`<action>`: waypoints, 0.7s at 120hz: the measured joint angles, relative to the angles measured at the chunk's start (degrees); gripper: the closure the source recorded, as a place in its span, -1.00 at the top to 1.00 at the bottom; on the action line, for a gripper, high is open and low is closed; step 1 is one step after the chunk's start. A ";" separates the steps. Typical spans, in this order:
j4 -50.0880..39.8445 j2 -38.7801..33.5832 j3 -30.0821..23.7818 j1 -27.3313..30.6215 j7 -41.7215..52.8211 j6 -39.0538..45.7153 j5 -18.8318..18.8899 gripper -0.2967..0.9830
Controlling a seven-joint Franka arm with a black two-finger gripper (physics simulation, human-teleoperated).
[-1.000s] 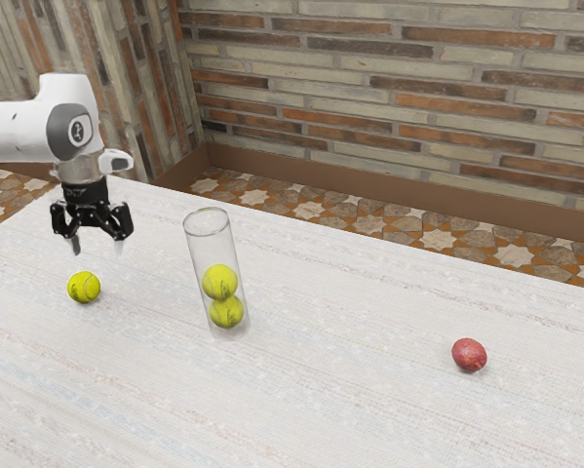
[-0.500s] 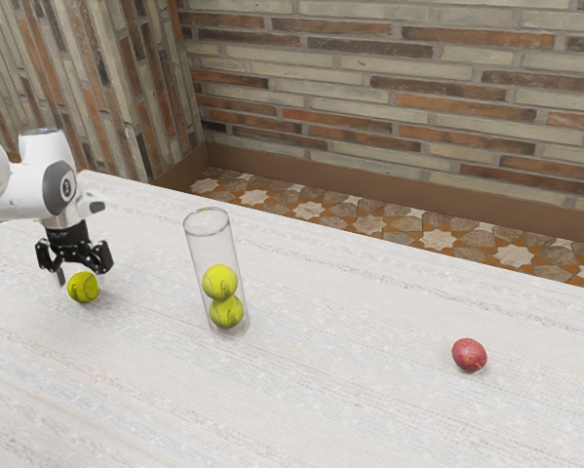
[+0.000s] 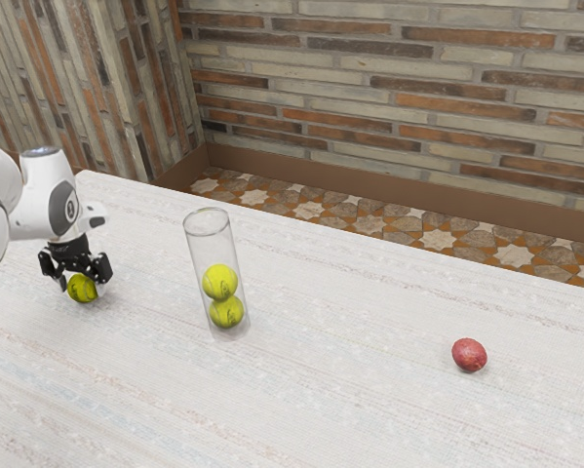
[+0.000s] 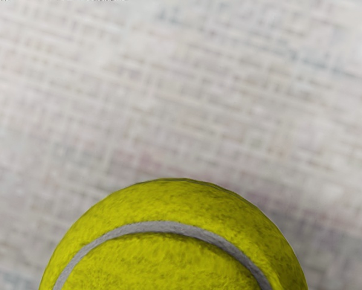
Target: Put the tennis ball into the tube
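The tube [image 3: 206, 249] is seen standing on the white table [image 3: 350, 370], apart from the gripper [image 3: 82, 286] and toward the exterior view's right of it. Its long axis appears to be upright, and its open mouth is placed higher than the ball at the gripper. On this relation the coming move is judged to depend: the ball must first be lifted above the rim, then be carried sideways and be let down along the tube's axis. Inside, the lower tennis ball [image 3: 226, 312] and the upper tennis ball [image 3: 219, 282] are stacked, and above them enough room seems to be left for one more. The loose tennis ball [image 3: 83, 289] is located directly under the palm, between the two sides of the gripper, low at the table surface; in the wrist view it is also seen close under the hand. Whether the ball is already pinched, or only surrounded, cannot be told with certainty. The step in hand is therefore judged to be the grasp. If the rim were struck during the carrying, the tube could be tipped over. Farther from the hand, beyond the tube, a red fruit [image 3: 469, 355] is found; for this task it is probably not needed.
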 joint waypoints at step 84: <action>8.03 -10.76 0.85 -11.74 0.59 -5.45 2.06 -0.31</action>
